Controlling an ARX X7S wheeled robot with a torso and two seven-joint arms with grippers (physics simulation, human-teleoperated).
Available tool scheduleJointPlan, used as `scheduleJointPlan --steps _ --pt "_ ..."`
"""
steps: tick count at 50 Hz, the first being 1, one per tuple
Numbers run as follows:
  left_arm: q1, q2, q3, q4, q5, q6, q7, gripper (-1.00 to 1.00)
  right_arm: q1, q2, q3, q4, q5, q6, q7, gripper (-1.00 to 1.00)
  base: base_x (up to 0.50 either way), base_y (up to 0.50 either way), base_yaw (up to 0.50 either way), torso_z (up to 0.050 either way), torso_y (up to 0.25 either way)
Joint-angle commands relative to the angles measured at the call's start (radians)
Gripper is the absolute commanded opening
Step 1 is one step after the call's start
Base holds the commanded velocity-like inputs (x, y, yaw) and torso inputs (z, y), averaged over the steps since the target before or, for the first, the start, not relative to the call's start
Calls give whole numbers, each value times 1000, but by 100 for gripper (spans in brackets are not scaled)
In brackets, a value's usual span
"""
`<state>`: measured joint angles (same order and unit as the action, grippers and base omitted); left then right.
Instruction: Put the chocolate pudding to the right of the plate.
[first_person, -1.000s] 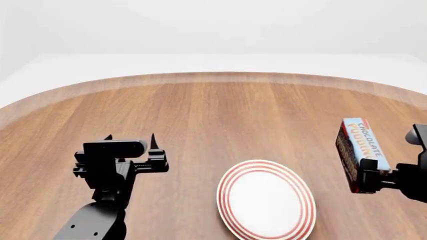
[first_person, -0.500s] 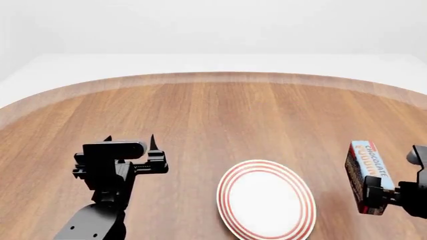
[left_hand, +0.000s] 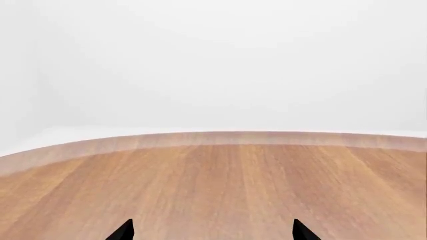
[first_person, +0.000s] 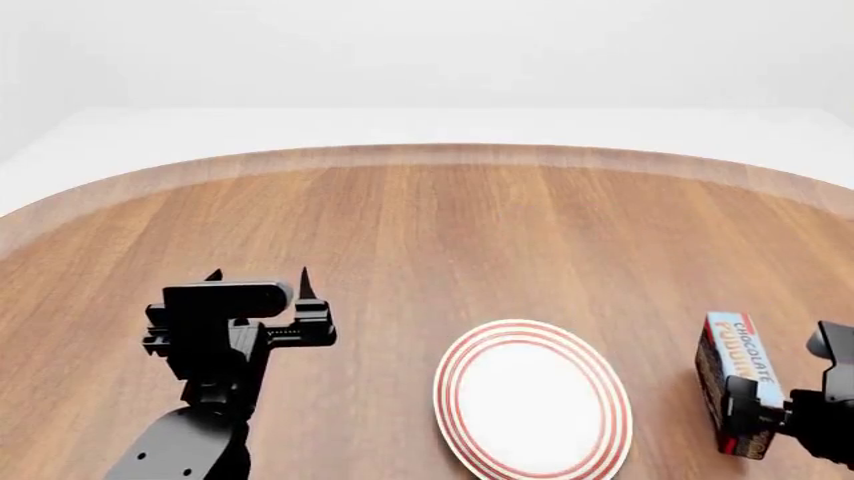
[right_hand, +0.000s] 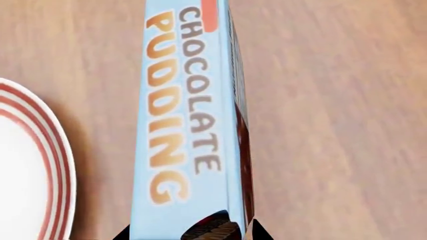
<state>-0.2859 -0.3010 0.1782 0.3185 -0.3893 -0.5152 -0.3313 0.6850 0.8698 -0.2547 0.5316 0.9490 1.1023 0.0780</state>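
The chocolate pudding (first_person: 738, 383) is a carton with a light-blue top and dark brown sides, held on edge in my right gripper (first_person: 763, 420) just right of the plate (first_person: 533, 398), low over the table. In the right wrist view the carton (right_hand: 190, 125) fills the middle, and the fingertips press its two sides. The plate's red-ringed rim (right_hand: 47, 165) shows beside it. My left gripper (first_person: 260, 283) is open and empty, left of the plate. Its two fingertips (left_hand: 123, 231) show over bare wood.
The round wooden table (first_person: 427, 230) curves away to a pale edge at the back. Bare wood lies beyond the right gripper.
My right gripper has carried the pudding nearer and downward, from higher up at the right to low beside the plate. The left arm has not moved.
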Motion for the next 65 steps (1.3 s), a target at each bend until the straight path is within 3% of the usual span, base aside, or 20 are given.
scheduleJointPlan --steps 1,3,4,21,32,48,59,65 --pt "0 -3 3 1 -4 1 -2 100 17 -9 -15 31 -27 -15 -17 -100 0 0 0 0 0" --pt "0 -5 2 4 -7 -1 -3 100 19 -9 -15 26 -25 -14 -19 -100 0 0 0 0 0" --pt "-1 -6 4 4 -7 -3 -3 100 25 -7 -12 25 -23 -10 -15 100 0 0 0 0 0" --pt "-6 -9 10 15 -16 -9 -7 100 5 44 89 -138 52 -4 65 100 0 0 0 0 0" --pt "-10 -11 17 16 -20 -12 -8 100 50 117 212 -363 170 55 165 100 0 0 0 0 0" --pt "-21 -15 22 10 -24 -18 -13 100 43 108 277 -458 263 68 177 100 0 0 0 0 0" --pt "-70 -24 31 46 -30 -69 -28 100 -185 50 484 -950 367 -67 314 100 0 0 0 0 0" --pt "-102 -22 32 69 -40 -93 -35 100 -201 -22 433 -1110 271 -116 403 100 0 0 0 0 0"
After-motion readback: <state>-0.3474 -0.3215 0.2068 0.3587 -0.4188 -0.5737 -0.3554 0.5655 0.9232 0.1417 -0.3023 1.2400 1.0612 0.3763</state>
